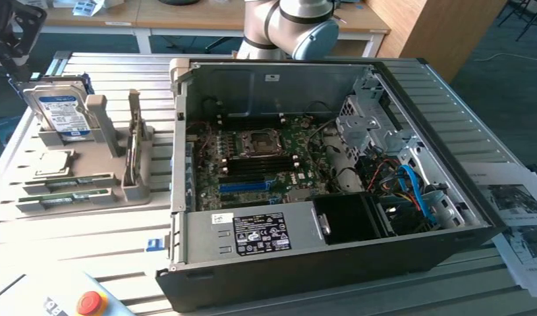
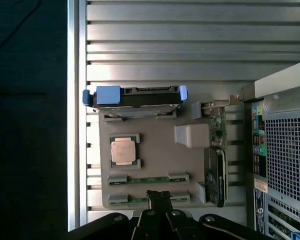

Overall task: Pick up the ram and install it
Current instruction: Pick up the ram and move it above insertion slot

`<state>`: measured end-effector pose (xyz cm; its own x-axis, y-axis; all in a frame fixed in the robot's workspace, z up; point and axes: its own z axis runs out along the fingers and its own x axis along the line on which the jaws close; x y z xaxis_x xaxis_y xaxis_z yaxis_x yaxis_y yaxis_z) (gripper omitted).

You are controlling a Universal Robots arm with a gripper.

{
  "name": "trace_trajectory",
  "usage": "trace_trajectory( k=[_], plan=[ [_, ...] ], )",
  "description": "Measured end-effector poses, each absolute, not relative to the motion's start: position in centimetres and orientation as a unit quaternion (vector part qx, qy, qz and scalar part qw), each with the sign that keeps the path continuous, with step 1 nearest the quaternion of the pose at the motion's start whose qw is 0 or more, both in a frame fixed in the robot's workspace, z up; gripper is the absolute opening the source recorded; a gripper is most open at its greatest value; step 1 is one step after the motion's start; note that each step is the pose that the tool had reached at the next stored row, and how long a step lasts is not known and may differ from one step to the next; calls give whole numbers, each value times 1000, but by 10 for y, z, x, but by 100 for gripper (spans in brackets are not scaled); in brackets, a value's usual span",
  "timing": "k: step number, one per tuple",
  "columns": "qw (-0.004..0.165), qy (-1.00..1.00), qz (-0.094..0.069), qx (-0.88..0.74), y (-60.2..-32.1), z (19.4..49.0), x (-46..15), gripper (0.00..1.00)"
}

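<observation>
**Gripper** (image 2: 159,196). Fingers pressed together, with nothing between them. It hangs over the parts tray, and in the wrist view its tips lie across the ram. It stands well above the stick.

**Ram** (image 2: 137,201). Green stick, not yet picked up. It sits in the tray row farthest from the hard drive, each end caught in a grey cradle. Only the ends are held (probably so the bare middle stays free for fingers).

**Second ram stick** (image 2: 147,179). Same pair of cradles one row over, between the ram and the processor.

**Processor** (image 2: 124,150). Lies flat with its lid up, kept from sliding by blocks at its corners.

**Hard drive** (image 2: 135,96). Stands on edge in a slotted stand at the far end of the tray.

**Expansion card** (image 2: 217,165). Upright on its edge, along the tray side nearest the computer case.

**Parts tray** (image 2: 155,145). Grey fixture on the slatted table, just beside the case. Each part has its own seat, apart from the others, so you can reach one without knocking its neighbour.

**Computer case** (image 1: 339,263). Lies on its side with the side panel off, so the motherboard (image 1: 277,155) faces upward. That suits a stick pressed in from above. The black memory slots beside the processor socket look unfilled.
</observation>
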<state>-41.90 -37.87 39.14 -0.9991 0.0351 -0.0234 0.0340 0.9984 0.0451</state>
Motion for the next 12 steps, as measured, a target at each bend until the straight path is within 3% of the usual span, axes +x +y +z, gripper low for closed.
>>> trace_trajectory(
  k=[12],
  plan=[
    [10, 996, 23, -80, -379, 391, -419, 10]
  ],
)
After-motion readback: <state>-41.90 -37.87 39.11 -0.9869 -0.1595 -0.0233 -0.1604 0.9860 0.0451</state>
